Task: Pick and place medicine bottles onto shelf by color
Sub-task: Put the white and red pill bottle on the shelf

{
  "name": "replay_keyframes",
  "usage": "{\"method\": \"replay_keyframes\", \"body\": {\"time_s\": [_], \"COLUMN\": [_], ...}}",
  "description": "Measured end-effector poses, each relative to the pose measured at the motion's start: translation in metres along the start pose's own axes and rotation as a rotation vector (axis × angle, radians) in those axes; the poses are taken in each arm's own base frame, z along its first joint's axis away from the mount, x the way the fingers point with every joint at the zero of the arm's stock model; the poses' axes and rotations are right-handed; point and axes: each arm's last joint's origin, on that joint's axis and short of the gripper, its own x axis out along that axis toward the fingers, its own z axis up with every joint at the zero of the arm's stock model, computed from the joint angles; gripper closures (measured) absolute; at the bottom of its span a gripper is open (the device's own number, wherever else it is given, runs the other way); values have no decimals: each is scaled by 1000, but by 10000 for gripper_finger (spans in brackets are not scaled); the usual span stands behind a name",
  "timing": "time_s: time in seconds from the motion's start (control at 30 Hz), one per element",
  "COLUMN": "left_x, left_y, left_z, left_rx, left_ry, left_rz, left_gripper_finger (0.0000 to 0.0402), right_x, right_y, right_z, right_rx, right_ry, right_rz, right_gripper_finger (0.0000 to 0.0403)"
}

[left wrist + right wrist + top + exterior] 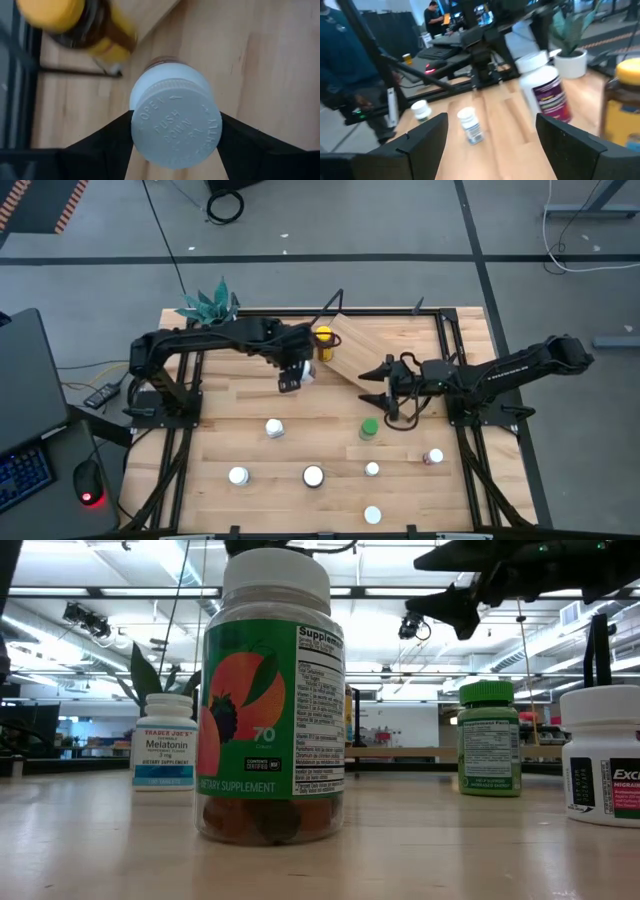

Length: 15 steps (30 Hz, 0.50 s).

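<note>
Left gripper is clamped on a white-capped bottle, held above the table just left of the shelf. An amber yellow-capped bottle is seen at the shelf's left edge. Right gripper is hung empty, fingers apart, by the shelf's near edge above the green-capped bottle. Other bottles are scattered on the near tabletop.

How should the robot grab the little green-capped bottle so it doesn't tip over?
Probably from straight above, closing the pincer on opposite sides of the round green cap. The green-capped bottle stands upright on the table with clear space around it, and the open right pincer hovers close by.
</note>
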Motion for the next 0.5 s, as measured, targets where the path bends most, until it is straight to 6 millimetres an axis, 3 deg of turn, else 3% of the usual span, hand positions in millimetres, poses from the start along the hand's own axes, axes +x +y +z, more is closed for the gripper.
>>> {"method": "replay_keyframes", "body": {"time_s": [0.27,0.5], "left_x": [13,19], "left_y": [2,13], "left_z": [10,11], "left_rx": [275,368], "left_ry": [19,27], "left_rz": [1,34], "left_gripper_finger": [148,156], "right_x": [-2,-3], "right_y": [12,15], "right_z": [-8,-9], "right_rx": [45,36], "right_ry": [59,52], "right_rz": [50,29], "right_gripper_finger": [95,95]}}
